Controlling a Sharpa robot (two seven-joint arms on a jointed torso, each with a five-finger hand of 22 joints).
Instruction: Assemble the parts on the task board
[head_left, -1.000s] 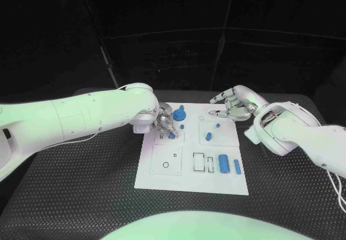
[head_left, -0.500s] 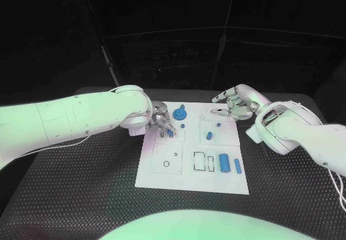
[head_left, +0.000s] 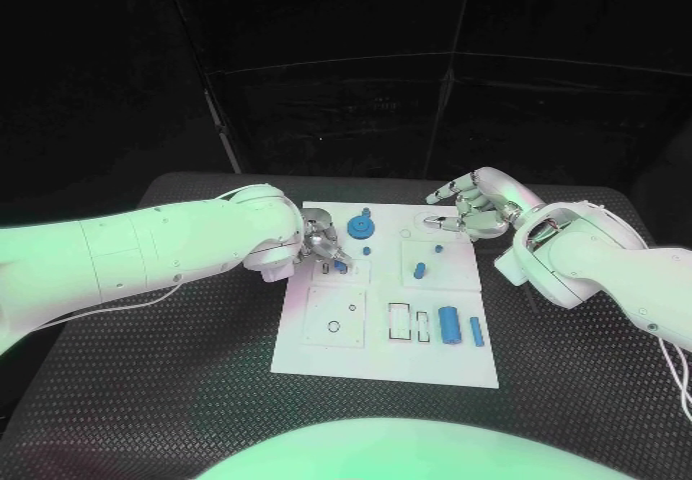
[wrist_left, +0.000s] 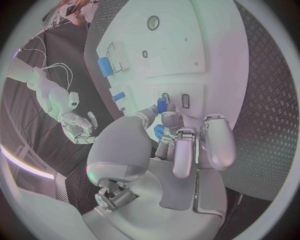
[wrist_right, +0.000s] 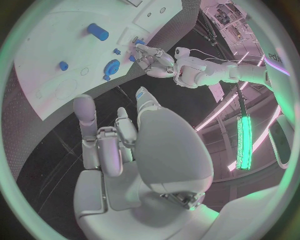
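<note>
Left hand (head_left: 326, 246) lower, grip obscured.

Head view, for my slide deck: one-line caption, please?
Left robot hand works a blue part on the white task board; right robot hand hovers near its far corner.

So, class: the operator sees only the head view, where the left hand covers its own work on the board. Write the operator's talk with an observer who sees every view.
Operator: Is the left hand holding anything?
Observer: Yes. Its wrist view shows a small blue part pinched between thumb and fingers.
Operator: And the right hand?
Observer: Its wrist view shows the fingers apart, with nothing in them.
</note>
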